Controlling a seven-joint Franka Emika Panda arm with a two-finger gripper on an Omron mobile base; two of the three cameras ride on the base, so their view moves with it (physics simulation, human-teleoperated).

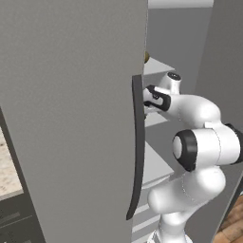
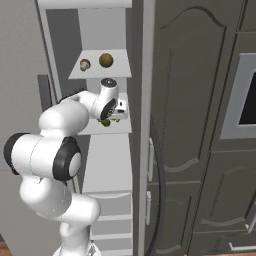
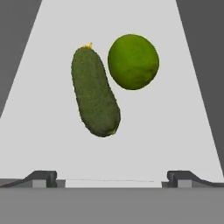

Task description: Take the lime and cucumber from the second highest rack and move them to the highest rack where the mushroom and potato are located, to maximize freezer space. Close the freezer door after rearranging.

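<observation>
In the hand view the cucumber (image 3: 95, 92) and the round lime (image 3: 133, 61) lie side by side on a pale rack (image 3: 175, 131). My gripper (image 3: 113, 179) is open just short of them, with nothing between its fingertips (image 3: 43, 177). From the right base view the gripper (image 2: 119, 111) hovers over the second highest rack (image 2: 122, 129), with a bit of green, which may be the lime (image 2: 106, 122), showing under the hand. The mushroom (image 2: 85, 64) and potato (image 2: 105, 60) sit on the highest rack (image 2: 120, 72). The freezer door (image 2: 147, 75) stands open, edge-on to the right.
The closed grey door (image 1: 71, 118) with its long dark handle (image 1: 137, 142) stands close to my forearm on the left. Lower pale shelves and drawers (image 2: 107, 170) lie beneath. A dark panelled cupboard (image 2: 200, 125) is on the right beyond the open door.
</observation>
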